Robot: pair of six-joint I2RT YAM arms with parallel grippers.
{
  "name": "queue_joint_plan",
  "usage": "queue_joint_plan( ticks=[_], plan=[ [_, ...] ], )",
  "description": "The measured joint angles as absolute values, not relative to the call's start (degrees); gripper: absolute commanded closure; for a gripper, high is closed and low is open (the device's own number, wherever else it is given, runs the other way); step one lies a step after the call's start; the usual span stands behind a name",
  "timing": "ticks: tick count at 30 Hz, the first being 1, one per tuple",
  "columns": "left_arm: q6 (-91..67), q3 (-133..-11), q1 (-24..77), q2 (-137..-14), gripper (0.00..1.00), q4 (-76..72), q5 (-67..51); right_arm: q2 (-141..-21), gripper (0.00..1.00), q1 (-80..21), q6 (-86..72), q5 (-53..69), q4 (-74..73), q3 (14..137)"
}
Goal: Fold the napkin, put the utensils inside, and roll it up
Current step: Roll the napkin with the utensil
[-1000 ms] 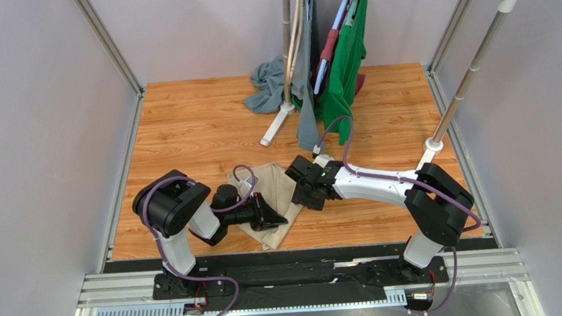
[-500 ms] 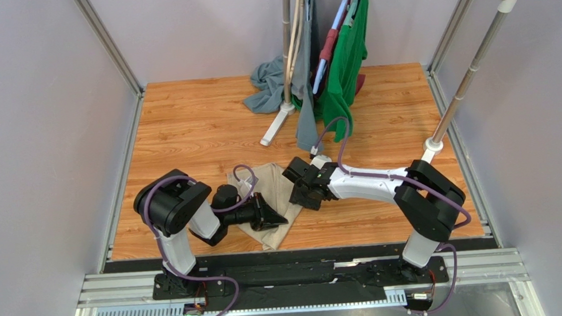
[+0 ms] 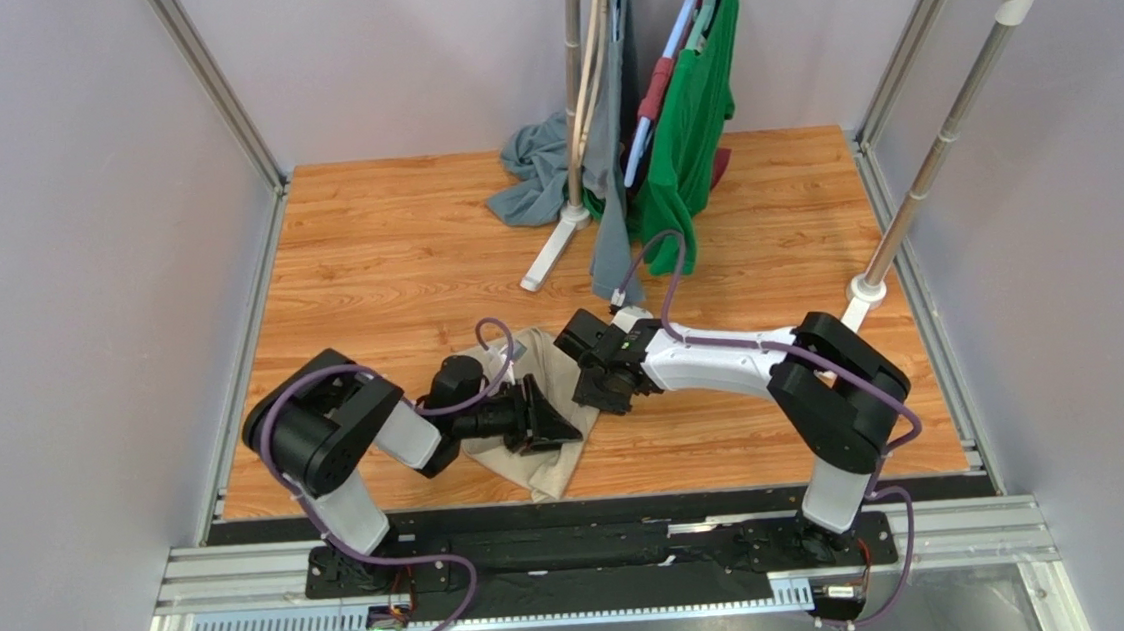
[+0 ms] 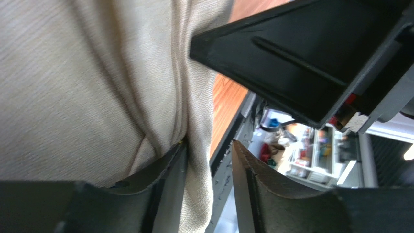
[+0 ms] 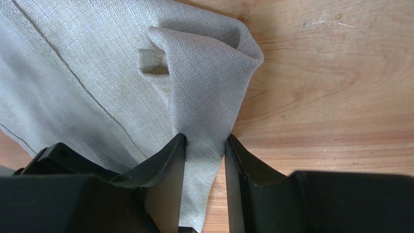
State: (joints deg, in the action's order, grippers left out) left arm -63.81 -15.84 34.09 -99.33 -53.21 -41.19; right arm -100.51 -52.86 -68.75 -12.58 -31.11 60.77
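Napkin [image 3: 550,464] lies rumpled on the table [image 3: 369,271] near its front edge, fold unfinished. Right gripper [image 5: 204,141] pinches a raised fold; left gripper [image 4: 209,155] is spread, cloth slack between its jaws. Fork unseen, so placing and rolling remain.

We see a tabletop [image 3: 368,256] of light wood, its grain running from the left edge to the right edge. Close to the near edge, about midway between left and right, lies the napkin [image 3: 550,464], beige and woven, with folds in it; one corner reaches almost to the near edge. At the far edge, near the middle, a grey-blue cloth [image 3: 530,175] lies in a heap. Just beside it a long white rack foot [image 3: 556,249] rests on the wood. A round post foot [image 3: 865,292] stands at the right edge.
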Motion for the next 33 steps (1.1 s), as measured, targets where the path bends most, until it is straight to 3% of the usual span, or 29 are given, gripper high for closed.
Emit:
queue_joint_plan(
  ticks=[4,10,14,22,26,33],
  plan=[
    [-55.8,-20.2,34.5,-90.2,0.41,-35.3,-37.2,-101.3,0.75,-52.9,-68.7,-12.8,-31.8,61.8],
    [-42.5,-27.2,34.4,-73.5,0.39,-10.7,-23.8,-102.5,0.8,-52.9,-68.5,-13.1,-33.8,63.7],
    [-37.1,-26.4,36.2,-65.8,0.39,-4.0,-16.1,-103.8,0.8,-52.8,-67.6,-13.2,-35.4,65.6],
    [-33.5,-22.5,51.4,-51.6,0.41,5.4,0.8,-105.1,0.8,-52.5,-65.9,-13.0,-37.3,67.8],
    [-35.1,-22.1,57.9,-50.1,0.41,5.8,6.8,-105.6,0.8,-52.4,-65.0,-12.9,-37.7,68.5],
    [-39.6,-22.8,68.2,-59.9,0.39,6.9,13.9,-106.5,0.81,-52.3,-63.8,-13.0,-38.7,70.0]
  ],
)
